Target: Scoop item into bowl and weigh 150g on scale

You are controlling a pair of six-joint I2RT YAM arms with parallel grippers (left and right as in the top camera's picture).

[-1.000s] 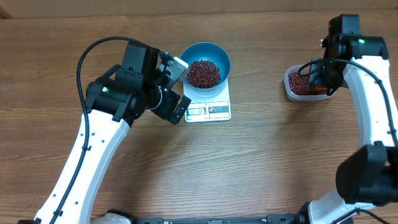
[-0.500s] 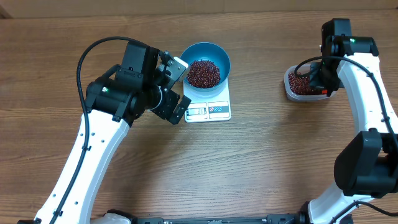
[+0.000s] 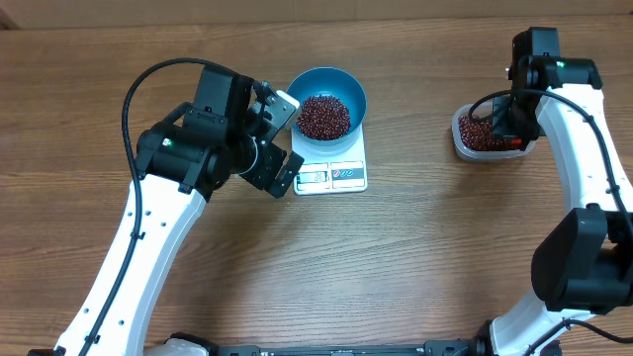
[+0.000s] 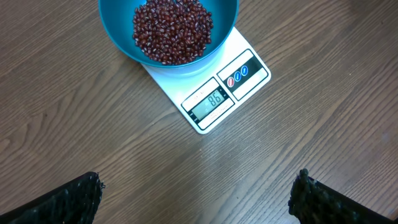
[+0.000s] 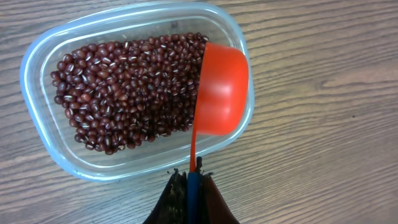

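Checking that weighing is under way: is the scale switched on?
On. In the left wrist view the scale's display shows digits, apparently 86, with the bowl of beans on it.

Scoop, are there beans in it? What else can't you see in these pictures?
- the scoop: right wrist view shows only a smooth orange face; full or empty cannot be told.
- the scale: overhead, its numbers are too small to read.
- the bowl: left wrist view, far rim cut off by the top edge.
- the left tool: left wrist view, only two fingertips show at the bottom edge.
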